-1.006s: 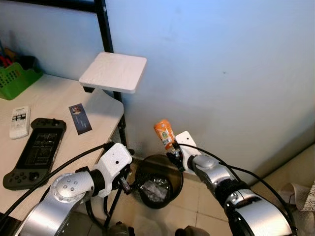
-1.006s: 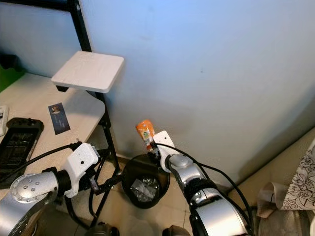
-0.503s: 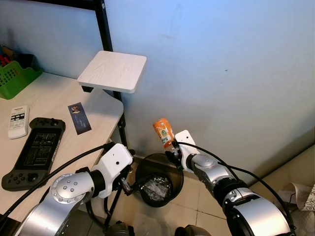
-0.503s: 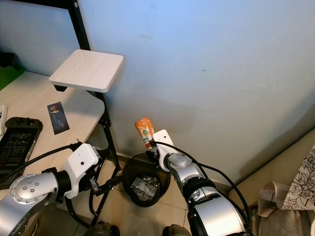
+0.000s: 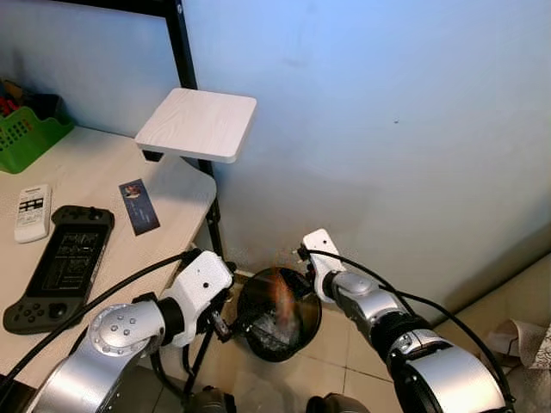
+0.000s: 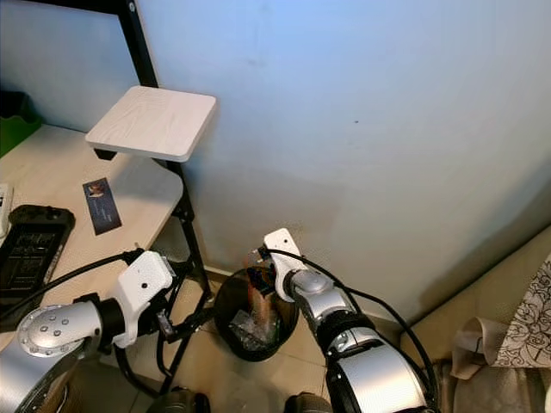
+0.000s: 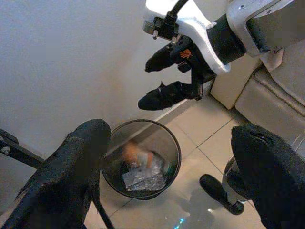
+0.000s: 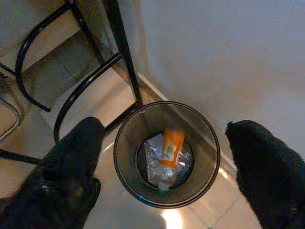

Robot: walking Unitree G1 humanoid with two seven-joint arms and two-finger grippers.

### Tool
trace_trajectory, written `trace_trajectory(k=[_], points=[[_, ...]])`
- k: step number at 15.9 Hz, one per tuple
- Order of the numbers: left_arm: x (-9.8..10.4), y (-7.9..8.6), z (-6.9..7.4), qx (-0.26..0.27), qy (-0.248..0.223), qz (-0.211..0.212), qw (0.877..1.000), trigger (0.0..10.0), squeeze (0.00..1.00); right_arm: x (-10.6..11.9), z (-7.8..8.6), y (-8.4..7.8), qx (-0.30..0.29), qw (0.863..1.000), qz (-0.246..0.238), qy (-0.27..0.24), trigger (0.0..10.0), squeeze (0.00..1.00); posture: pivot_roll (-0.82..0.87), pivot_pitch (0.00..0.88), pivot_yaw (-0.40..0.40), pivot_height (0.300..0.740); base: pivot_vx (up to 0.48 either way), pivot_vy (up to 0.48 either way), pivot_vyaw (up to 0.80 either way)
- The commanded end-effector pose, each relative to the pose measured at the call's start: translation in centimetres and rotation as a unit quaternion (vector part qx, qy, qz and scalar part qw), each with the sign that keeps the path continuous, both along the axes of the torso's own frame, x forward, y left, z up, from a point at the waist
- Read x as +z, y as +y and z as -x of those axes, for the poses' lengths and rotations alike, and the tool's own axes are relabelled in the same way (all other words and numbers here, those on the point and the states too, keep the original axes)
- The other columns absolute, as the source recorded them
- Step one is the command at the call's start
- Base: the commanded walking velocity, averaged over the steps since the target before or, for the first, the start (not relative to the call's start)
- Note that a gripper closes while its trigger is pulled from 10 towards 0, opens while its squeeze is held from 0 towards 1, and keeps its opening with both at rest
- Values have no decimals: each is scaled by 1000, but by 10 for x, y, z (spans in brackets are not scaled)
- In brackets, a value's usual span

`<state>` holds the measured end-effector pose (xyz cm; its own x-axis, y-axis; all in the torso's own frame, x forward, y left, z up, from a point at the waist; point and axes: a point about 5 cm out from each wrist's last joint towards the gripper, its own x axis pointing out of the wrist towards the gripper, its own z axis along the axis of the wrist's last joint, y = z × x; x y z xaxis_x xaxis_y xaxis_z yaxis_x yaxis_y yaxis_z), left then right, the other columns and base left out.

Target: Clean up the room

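A blurred orange bottle (image 8: 171, 144) is dropping inside the round black wire bin (image 5: 244, 303), above crumpled clear wrappers. The bin stands on the tiled floor against the blue wall. My right gripper (image 7: 161, 78) hangs high above the bin, open, with nothing between its fingers (image 8: 76, 157). In the left eye view the bottle (image 5: 277, 289) is an orange streak in the bin's mouth. My left gripper (image 5: 225, 325) is high above the floor by the desk's edge, open and empty, its fingers (image 7: 78, 157) spread wide toward the bin (image 7: 169, 138).
The desk (image 5: 95, 172) on my left carries a black game console (image 5: 58, 262), a white remote (image 5: 32, 212), a dark card (image 5: 139, 206) and a green basket (image 5: 26, 133). A white shelf board (image 5: 200, 125) juts out on a black post. Patterned cloth (image 6: 525, 331) lies at right.
My right gripper has opened and let go of the orange bottle, which has dropped from above the bin into it. The left arm has stayed put.
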<state>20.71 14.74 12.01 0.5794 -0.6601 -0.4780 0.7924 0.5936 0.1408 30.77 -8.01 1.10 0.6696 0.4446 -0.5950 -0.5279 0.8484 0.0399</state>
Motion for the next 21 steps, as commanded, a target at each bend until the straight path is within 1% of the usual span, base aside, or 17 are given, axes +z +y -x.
trace_trajectory(k=[1,4,5,6,7,8,9,10,11,12,13,15,16,17,19,20,21], points=[[2,-3,1,-9,1,1,1000,10000,0,-5,4,-2,-4,1000,-6,18,10000,1000,101,118,-14,740,0,0,0],[3,-5,-2,5,-4,9,1000,10000,0,-9,8,-9,-8,1000,-11,19,10000,1000,102,104,-12,740,0,0,0],[4,-5,-4,30,-11,22,999,10000,0,-8,7,-13,-17,1000,-20,12,10000,1000,98,90,-7,740,0,0,0],[4,-1,-10,96,-27,38,994,10000,0,-4,4,-23,-39,998,-40,-8,10000,1000,93,69,-6,740,0,0,0],[3,2,-14,138,-37,47,989,10000,0,-1,3,-29,-56,997,-55,-19,10000,1000,90,59,-7,740,0,0,0],[5,5,-18,174,-61,49,982,10000,0,4,3,-39,-80,993,-72,-40,10000,867,84,44,-8,740,0,0,0],[4,11,-22,218,-80,43,972,10000,0,12,7,-49,-102,989,-84,-65,10000,0,72,29,-4,740,0,0,0],[2,14,-23,254,-79,54,963,10000,0,22,14,-57,-121,985,-84,-95,10000,0,41,0,8,740,0,0,0],[0,15,-23,266,-69,61,959,10000,0,27,17,-61,-127,982,-81,-111,10000,0,30,0,13,740,0,0,0],[-2,14,-24,281,-74,61,955,10000,0,35,27,-66,-135,979,-78,-132,10000,0,19,0,20,740,0,0,0],[-4,11,-23,288,-84,61,952,10000,0,42,34,-74,-150,975,-58,-154,10000,0,13,0,26,740,0,0,0],[-7,9,-22,308,-75,84,945,10000,0,51,43,-81,-168,975,-26,-143,10000,0,-30,0,50,740,0,0,0],[-8,9,-22,312,-73,84,944,10000,0,58,43,-82,-188,968,-41,-160,10000,0,-44,0,55,740,0,0,0],[-12,8,-23,321,-69,86,941,10000,0,78,45,-87,-233,948,-89,-199,10000,0,-42,0,45,740,0,0,0],[-13,7,-24,324,-72,79,940,10000,0,80,54,-96,-241,947,-49,-208,10000,0,-22,0,26,740,0,0,0],[-12,7,-23,325,-75,84,939,10000,0,80,57,-95,-237,948,-35,-208,10000,0,-20,0,22,740,-266,0,0],[-11,8,-24,326,-76,86,938,10000,0,79,59,-92,-229,952,-40,-200,10000,0,-20,0,22,740,-274,0,0]])
